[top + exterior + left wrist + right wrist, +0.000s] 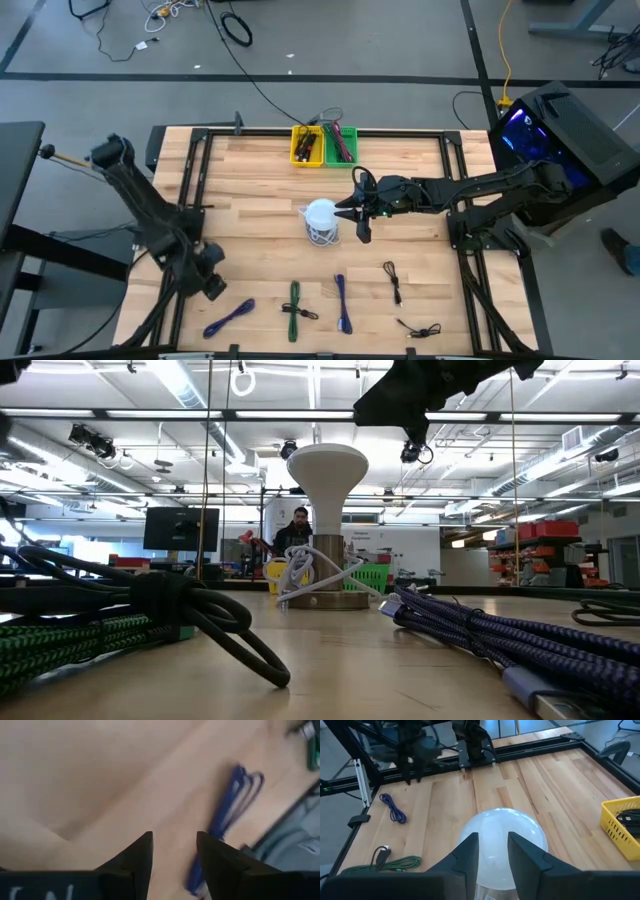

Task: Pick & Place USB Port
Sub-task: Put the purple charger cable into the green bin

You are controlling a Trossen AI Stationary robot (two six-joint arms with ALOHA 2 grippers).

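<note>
High view first: wooden table w/ a white dome-topped stand near the middle, white cable wound round its base. Right gripper sits just beside it on the right. Left gripper is down at the front-left, near a blue USB cable. Along the front edge there's also a green cable, a 2nd blue cable and two black ones. Yellow bin and green bin at the far edge, cables inside.

Low view: stand in the centre, green cable close up on the left, blue braided one on the right. Person way back in the room.

Left wrist view: fingers apart w/ bare wood between, nothing held; blue USB cable just to one side, kinda blurry.

Right wrist view: fingers parted a bit, right over the white dome, can't tell if they touch it. Nothing gripped afaict.
</note>
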